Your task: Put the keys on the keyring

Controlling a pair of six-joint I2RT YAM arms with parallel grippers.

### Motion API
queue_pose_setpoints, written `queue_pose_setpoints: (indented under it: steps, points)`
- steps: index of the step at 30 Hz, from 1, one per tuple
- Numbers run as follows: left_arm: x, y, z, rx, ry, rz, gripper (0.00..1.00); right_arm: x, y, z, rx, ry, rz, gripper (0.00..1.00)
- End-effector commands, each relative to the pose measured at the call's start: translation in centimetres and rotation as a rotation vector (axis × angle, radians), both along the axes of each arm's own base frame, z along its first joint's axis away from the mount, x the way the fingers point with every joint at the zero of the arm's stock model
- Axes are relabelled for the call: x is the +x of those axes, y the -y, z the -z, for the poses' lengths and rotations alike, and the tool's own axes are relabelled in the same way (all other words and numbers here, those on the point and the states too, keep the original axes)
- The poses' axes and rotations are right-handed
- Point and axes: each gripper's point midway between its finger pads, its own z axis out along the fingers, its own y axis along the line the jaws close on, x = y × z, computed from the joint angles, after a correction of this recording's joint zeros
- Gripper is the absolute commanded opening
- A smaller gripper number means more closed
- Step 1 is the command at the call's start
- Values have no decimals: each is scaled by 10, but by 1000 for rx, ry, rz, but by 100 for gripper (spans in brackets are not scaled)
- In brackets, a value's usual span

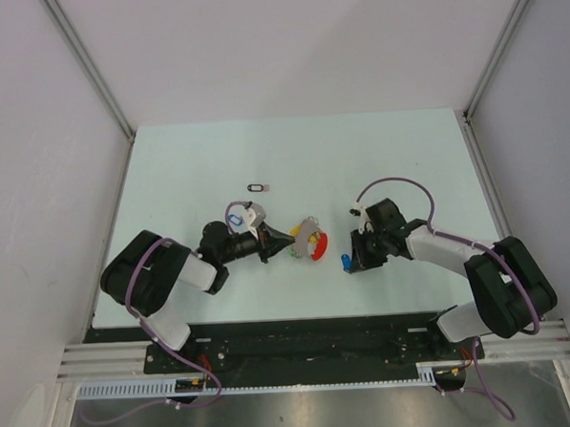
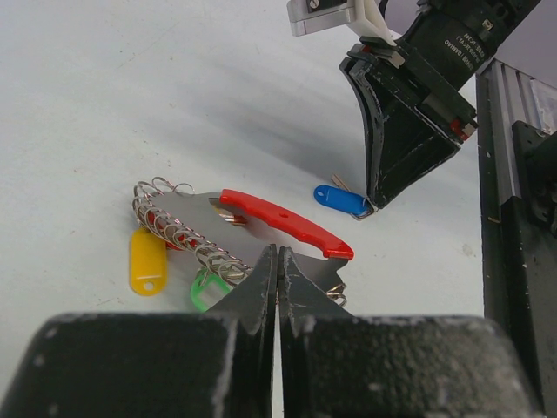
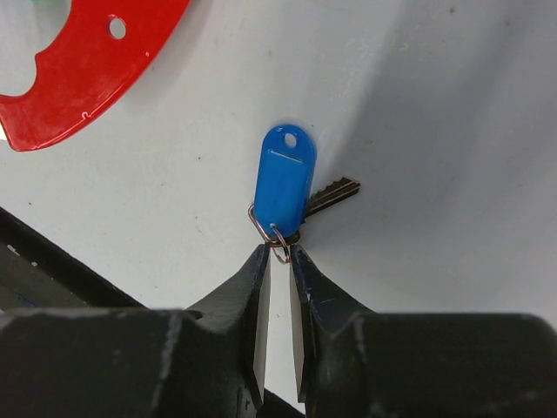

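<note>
On the pale table [image 1: 262, 148] the left gripper [image 2: 278, 270] clamps the keyring [image 2: 278, 219]; at its 4 o'clock the right gripper [image 3: 278, 261], grip unclear, should pinch the blue key [image 3: 284, 187] squarely.

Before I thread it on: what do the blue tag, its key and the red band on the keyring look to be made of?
Blue tag: glossy plastic, judging by its smooth sheen and moulded eyelet. Key: dull grey metal, probably; mostly hidden behind the tag. Red band on the keyring: glossy, likely plastic or painted metal; highlights alone leave that open.
</note>
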Motion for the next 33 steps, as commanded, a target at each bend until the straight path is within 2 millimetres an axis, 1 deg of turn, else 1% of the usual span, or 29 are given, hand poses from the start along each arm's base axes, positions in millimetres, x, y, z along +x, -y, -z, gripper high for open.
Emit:
queue_pose_setpoints:
  steps: [1,5,6,7,8,10,13,14,17,18,19,20,21,22,23,24,25,27,28,29,30,32,33]
  points:
    - [1,0,-16,-19,68,18,0,14,-12,-11,53,39,-33,19]
    - [0,1,-15,-20,63,22,0,15,-13,-9,62,35,-39,18]
    - [0,1,-15,-20,61,22,0,15,-14,-9,64,33,-42,17]
    - [0,1,-15,-20,60,22,0,15,-14,-9,67,34,-44,13]
    - [0,1,-14,-19,60,25,0,16,-14,-10,70,37,-43,7]
    - [0,1,-15,-19,60,22,0,16,-14,-13,72,44,-45,1]
    - [1,1,-15,-19,61,22,0,19,-13,-29,82,101,-48,0]
    - [0,1,-14,-18,58,24,0,21,-13,-39,91,139,-49,0]
    - [0,1,-15,-20,61,24,0,28,-7,-52,66,220,-40,0]
    - [1,1,-15,-20,61,21,0,33,-3,-60,44,276,-23,0]
    - [1,1,-16,-20,63,18,0,36,-1,-65,29,311,-17,0]
    - [0,0,-16,-20,63,16,0,32,-3,-65,13,339,-37,0]
    - [1,0,-17,-21,64,15,0,39,-1,-75,-7,412,-17,0]
    - [1,0,-17,-21,64,13,0,40,-1,-78,-23,453,-14,0]
    - [1,0,-19,-22,72,11,0,36,-1,-77,-28,458,-3,0]
    - [1,0,-18,-21,68,8,0,37,-6,-82,-11,491,-5,0]
    - [1,-1,-19,-21,70,7,0,35,-8,-91,12,532,0,0]
    - [1,-1,-20,-22,74,5,0,31,-8,-95,-13,596,28,0]
    - [0,-1,-20,-22,74,7,1,29,-8,-105,1,638,36,0]
    - [0,-1,-20,-23,74,7,1,26,-9,-110,8,663,37,0]
    - [0,-1,-21,-23,77,7,0,20,-11,-107,8,675,28,0]
    - [0,-1,-21,-24,79,2,0,11,-16,-111,38,704,14,0]
    - [0,-2,-21,-24,80,1,0,7,-16,-106,36,696,17,0]
